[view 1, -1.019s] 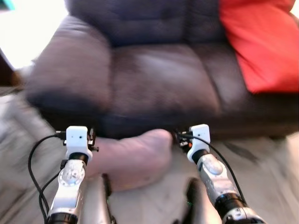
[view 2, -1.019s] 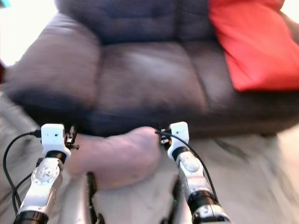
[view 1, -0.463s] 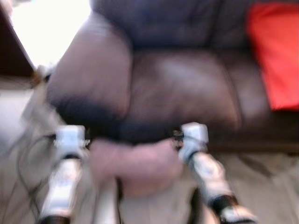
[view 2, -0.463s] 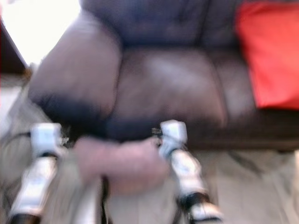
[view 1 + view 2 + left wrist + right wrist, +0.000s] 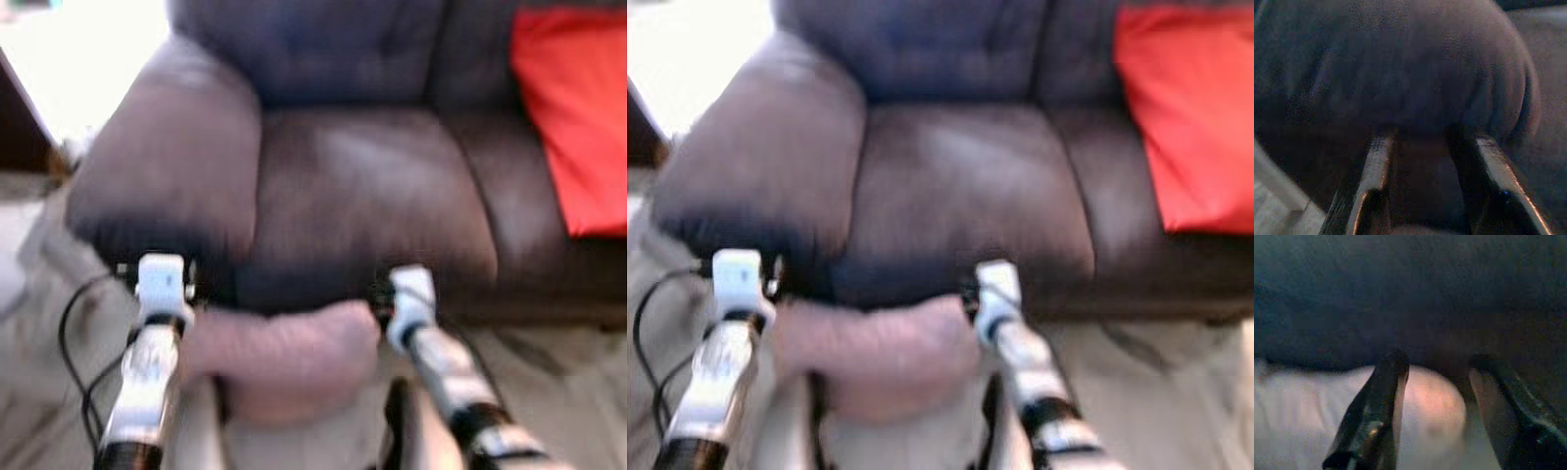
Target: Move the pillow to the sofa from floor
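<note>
Pillow (image 5: 284, 364), pale pink, hangs between the two arms, just near of the sofa's (image 5: 372, 196) front edge and below its seat; its long axis runs left to right, one end at each wrist. Left gripper (image 5: 1425, 161) and right gripper (image 5: 1435, 396) each show fingers spread, but whether they press the pillow I cannot tell; both arms seem equally close. Seat cushion lies far and above, so the pillow likely needs lifting forward; red cushion (image 5: 573, 117) sits far right.

Pale floor (image 5: 549, 392) carries the dark sofa (image 5: 362, 196), and a red cushion (image 5: 573, 108) lies on its seat.
</note>
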You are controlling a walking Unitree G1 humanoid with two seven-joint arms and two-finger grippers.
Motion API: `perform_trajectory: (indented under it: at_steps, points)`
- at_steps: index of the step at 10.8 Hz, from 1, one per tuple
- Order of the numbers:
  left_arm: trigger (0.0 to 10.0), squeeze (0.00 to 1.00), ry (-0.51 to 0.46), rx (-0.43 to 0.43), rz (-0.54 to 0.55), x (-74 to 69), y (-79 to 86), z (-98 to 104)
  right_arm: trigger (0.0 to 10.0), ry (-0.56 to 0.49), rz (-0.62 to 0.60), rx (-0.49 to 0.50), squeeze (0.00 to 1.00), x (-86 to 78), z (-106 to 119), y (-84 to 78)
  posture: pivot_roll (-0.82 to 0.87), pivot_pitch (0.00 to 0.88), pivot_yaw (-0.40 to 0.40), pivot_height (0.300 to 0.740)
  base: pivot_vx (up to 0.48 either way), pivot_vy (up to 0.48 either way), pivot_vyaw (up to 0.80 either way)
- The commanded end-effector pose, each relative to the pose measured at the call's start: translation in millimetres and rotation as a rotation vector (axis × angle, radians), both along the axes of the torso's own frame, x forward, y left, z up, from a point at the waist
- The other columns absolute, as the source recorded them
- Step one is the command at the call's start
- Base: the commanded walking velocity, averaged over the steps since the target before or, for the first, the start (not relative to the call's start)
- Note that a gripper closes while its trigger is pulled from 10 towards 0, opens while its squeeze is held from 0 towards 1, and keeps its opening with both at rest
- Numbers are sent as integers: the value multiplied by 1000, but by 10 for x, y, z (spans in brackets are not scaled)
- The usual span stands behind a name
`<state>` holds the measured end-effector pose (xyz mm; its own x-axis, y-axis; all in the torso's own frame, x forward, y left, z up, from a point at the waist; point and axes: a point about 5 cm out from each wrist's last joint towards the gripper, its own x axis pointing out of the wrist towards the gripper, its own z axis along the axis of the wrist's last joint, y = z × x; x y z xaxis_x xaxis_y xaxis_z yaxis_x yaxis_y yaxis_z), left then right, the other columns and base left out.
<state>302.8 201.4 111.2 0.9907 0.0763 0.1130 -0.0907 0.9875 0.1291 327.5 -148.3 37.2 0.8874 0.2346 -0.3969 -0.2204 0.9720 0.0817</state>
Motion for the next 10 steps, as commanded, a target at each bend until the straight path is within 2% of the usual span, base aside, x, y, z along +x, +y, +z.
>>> perform_trajectory:
  at_steps: [1, 4, 7, 10]
  points:
    - [10000, 0, 33, -16, 3, -20, 16, -55, 10000, 56, -8, 19, 1000, -34, -66, -1, 103, 145, -56, 472, 0, 0, 0]
    - [10000, 0, 43, -24, -3, -29, 16, -64, 10000, 169, -77, 175, 1000, -11, -82, -22, 107, 144, -58, 472, 0, 0, 0]
    - [10000, 0, 46, -34, -5, -41, 20, -65, 10000, 194, -95, 261, 1000, 24, -44, -1, 113, 134, -56, 472, 0, 0, 0]
    - [10000, 0, 29, -40, -12, -44, 9, -6, 10000, 215, -74, 252, 1000, 41, -34, 42, 118, 137, -48, 472, 0, 0, 0]
